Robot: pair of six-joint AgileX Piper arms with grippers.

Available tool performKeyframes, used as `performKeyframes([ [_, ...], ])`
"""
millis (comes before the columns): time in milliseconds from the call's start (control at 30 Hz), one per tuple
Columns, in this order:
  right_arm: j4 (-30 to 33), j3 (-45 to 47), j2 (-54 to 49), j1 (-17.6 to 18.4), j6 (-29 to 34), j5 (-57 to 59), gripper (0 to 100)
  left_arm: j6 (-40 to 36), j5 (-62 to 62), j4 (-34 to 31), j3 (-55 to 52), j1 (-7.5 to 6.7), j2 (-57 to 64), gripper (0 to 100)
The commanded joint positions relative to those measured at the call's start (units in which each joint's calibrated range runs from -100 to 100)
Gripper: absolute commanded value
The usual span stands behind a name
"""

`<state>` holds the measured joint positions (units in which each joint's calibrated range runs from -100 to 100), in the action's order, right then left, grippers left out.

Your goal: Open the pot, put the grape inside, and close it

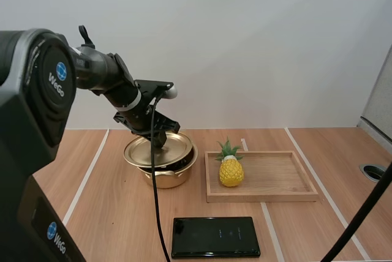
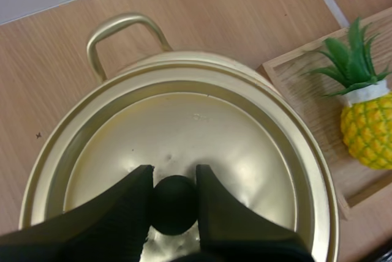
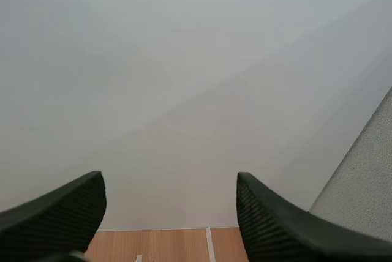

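The left jaws pinched the round black knob [image 2: 174, 213] of the shiny gold lid [image 2: 184, 127], sitting off-centre on the gold pot [image 1: 166, 177] on the wooden bench [image 1: 110, 213]; the ribbed right jaws stood apart.

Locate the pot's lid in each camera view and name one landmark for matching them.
High view: the lid is left of centre, over the pot, under the left gripper.
Left wrist view: the lid beneath the left gripper, whose tips pinch its black knob.
Right wrist view: the open right gripper faces the table's far edge, away from the lid.
Shared landmark: the pineapple on the wooden tray beside the pot.
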<state>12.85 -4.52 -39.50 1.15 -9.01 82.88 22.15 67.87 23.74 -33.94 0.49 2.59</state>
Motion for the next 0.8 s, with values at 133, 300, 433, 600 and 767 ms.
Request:
performKeyframes([
  [133,0.7,-0.5,-0.8,-0.3,0.1,0.2,100,3.0,-9.3,1.4,-4.0,-0.06,-0.1,0],
  [300,0.7,-0.5,-0.8,-0.3,0.1,0.6,100,3.4,-11.8,2.7,-4.0,-0.12,-0.1,0],
  [433,0.7,-0.5,-0.8,-0.3,0.1,1.3,100,6.2,-12.3,6.6,-4.0,-0.12,-0.1,0],
  [600,0.7,-0.5,-0.8,-0.3,0.1,1.5,100,7.6,-12.1,7.4,-4.0,-1.30,-0.1,0],
  [767,0.7,-0.5,-0.8,-0.3,0.1,1.5,100,7.7,-11.5,7.3,-4.0,-3.76,-0.1,0],
])
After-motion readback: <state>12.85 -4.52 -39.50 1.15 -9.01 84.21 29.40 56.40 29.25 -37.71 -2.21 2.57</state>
